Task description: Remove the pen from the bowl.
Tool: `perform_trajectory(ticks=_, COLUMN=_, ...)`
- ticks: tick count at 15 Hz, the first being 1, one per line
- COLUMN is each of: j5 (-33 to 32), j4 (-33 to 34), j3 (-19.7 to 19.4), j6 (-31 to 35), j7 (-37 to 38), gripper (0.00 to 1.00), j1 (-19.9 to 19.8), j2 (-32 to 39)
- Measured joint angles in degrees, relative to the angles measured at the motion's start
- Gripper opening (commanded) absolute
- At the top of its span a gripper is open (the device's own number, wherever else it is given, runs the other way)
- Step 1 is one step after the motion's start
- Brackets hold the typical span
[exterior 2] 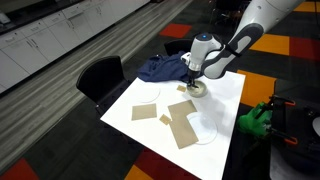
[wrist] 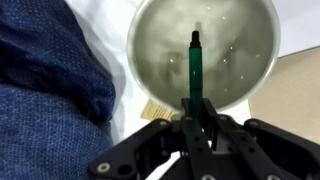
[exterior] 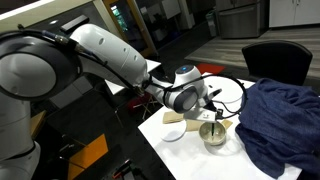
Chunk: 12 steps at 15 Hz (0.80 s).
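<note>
In the wrist view the green pen (wrist: 195,68) stands upright over the cream bowl (wrist: 160,40), its tip pointing down into the bowl. My gripper (wrist: 197,122) is shut on the pen's upper end. In both exterior views the gripper (exterior: 214,112) (exterior 2: 193,78) hangs right above the bowl (exterior: 214,134) (exterior 2: 198,88) on the white table. The pen shows there only as a thin line (exterior: 219,122) between the fingers and the bowl.
A dark blue cloth (exterior: 280,120) (exterior 2: 160,68) (wrist: 45,100) lies beside the bowl. Tan cardboard pieces (exterior 2: 180,125) and flat white plates (exterior 2: 145,98) lie on the table (exterior 2: 225,100). A black chair (exterior 2: 100,75) stands at the table's edge.
</note>
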Motion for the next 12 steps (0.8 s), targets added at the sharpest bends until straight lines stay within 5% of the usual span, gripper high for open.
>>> perform_trajectory(ticks=12, j5=1.02, j4=-3.01, j3=-0.15, j6=-6.47, j7=10.24, gripper=0.03, j1=5.44, j2=-10.45)
